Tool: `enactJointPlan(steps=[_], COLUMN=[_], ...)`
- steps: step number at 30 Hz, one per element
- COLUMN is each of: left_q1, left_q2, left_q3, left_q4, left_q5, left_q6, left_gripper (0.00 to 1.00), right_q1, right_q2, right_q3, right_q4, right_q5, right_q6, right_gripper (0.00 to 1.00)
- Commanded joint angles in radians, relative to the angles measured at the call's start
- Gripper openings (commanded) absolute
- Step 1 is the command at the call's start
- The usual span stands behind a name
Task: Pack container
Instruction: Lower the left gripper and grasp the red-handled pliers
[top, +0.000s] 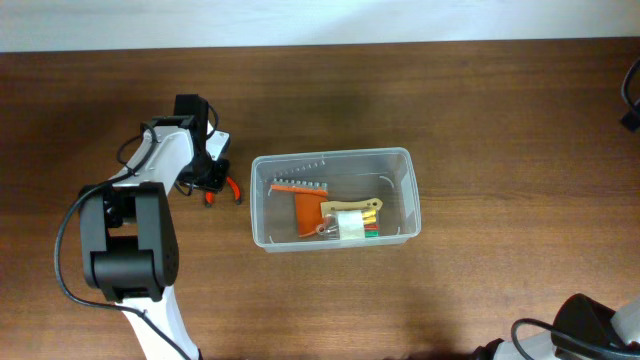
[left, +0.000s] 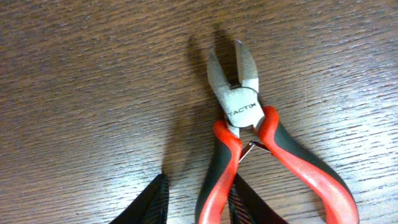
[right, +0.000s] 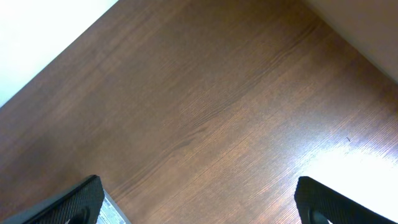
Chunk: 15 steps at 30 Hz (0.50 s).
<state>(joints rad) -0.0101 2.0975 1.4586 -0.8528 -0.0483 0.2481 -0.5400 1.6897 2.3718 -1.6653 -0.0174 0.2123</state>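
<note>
**Straddling one handle of the pliers, beside the container**

My left claw (left: 196, 205) is low over the table (top: 480, 100), and its two black fingers (left: 152, 202) stand spread on both sides of one handle of the pliers (left: 249, 137). On the outer side I see a strip of bare wood between finger and handle, so the claw is not pinching. The other finger sits in the gap between the two handles, and I cannot tell if it touches. The pliers lie flat with red and black handles, and the metal nose points away from my wrist with its tips a little apart.

From above, the pliers (top: 222, 190) lie just beside the left short wall of the container (top: 262, 200), apart from it by a narrow band of wood. The container stands upright near the middle of the table, with its long sides along the far edge. Inside it lie an orange tool (top: 305, 205) and a small pale bundle (top: 348, 225) with yellow and green parts.

Wide bare wood lies behind, in front and to the right of the container.

My right claw (right: 205, 205) is spread wide over bare wood near the front right corner, well apart from the container. It holds nothing.
</note>
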Motion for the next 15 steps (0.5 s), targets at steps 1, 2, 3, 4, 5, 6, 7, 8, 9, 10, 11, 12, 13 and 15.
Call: enactJointPlan(steps=[1,2,3,4,5,6,7,8,9,10,11,12,13,15], left_q1=[0.002,0.002,0.002,0.002,0.002,0.002,0.002,0.002,0.002,0.002,0.002,0.002,0.002,0.002], left_q2=[0.042,0.042,0.042,0.042,0.042,0.042,0.042,0.042,0.042,0.042,0.041,0.040,0.039,0.034], left_q3=[-0.005,-0.005,-0.005,-0.005,-0.005,-0.005,-0.005,-0.005,-0.005,-0.005,-0.004,-0.002,0.003,0.026], left_q4=[-0.004,-0.004,-0.006,-0.008,-0.008,-0.008,-0.008,-0.008,-0.008,-0.008,-0.011,-0.014,-0.021,-0.047], left_q5=[-0.015,-0.015,-0.015,-0.015,-0.015,-0.015,-0.015,-0.015,-0.017,-0.020,-0.020,-0.020,-0.023,-0.031], left_q6=[0.007,0.007,0.007,0.007,0.007,0.007,0.007,0.007,0.007,0.007,0.007,0.007,0.007,0.007], left_gripper=[0.28,0.24,0.23,0.22,0.19,0.16,0.13,0.11,0.09,0.06,0.04,0.02,0.02,0.02], right_q1=[-0.004,-0.004,-0.004,-0.004,-0.004,-0.004,-0.004,-0.004,-0.004,-0.004,-0.004,-0.004,-0.004,-0.004], right_q2=[0.003,0.003,0.003,0.003,0.003,0.003,0.003,0.003,0.003,0.003,0.003,0.003,0.003,0.003], right_q3=[0.000,0.000,0.000,0.000,0.000,0.000,0.000,0.000,0.000,0.000,0.000,0.000,0.000,0.000], right_q4=[0.004,0.004,0.004,0.004,0.004,0.004,0.004,0.004,0.004,0.004,0.004,0.004,0.004,0.004], right_q5=[-0.006,-0.006,-0.006,-0.006,-0.006,-0.006,-0.006,-0.006,-0.006,-0.006,-0.006,-0.006,-0.006,-0.006], right_q6=[0.002,0.002,0.002,0.002,0.002,0.002,0.002,0.002,0.002,0.002,0.003,0.002,0.002,0.003], right_gripper=[0.99,0.99,0.99,0.98,0.99,0.99,0.99,0.99,0.99,0.99,0.98,0.99,0.99,0.99])
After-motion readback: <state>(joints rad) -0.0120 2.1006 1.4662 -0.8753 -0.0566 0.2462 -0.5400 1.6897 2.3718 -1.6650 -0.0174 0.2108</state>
